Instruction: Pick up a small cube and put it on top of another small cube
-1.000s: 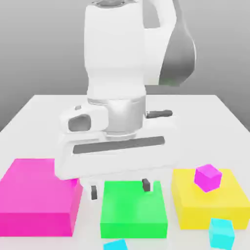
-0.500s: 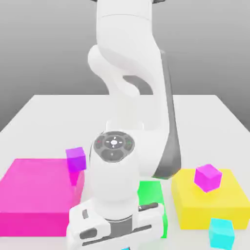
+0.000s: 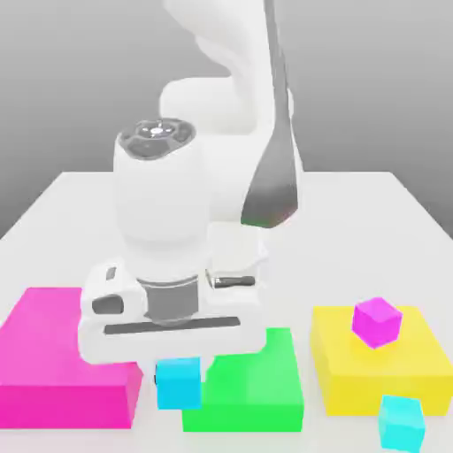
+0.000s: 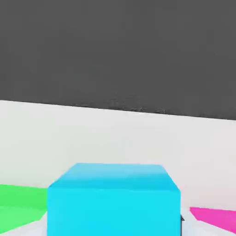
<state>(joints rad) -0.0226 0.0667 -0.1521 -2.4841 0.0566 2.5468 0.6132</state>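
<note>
The fingers of the gripper (image 3: 179, 382) grasp the blue cube (image 3: 179, 384); the green block (image 3: 242, 379) and pink block (image 3: 66, 358) lie on either side of them.

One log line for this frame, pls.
gripper: shut on blue-cyan cube, raised | magenta-purple cube: on yellow block | second cyan cube: near yellow block | stack: not yet made
</note>
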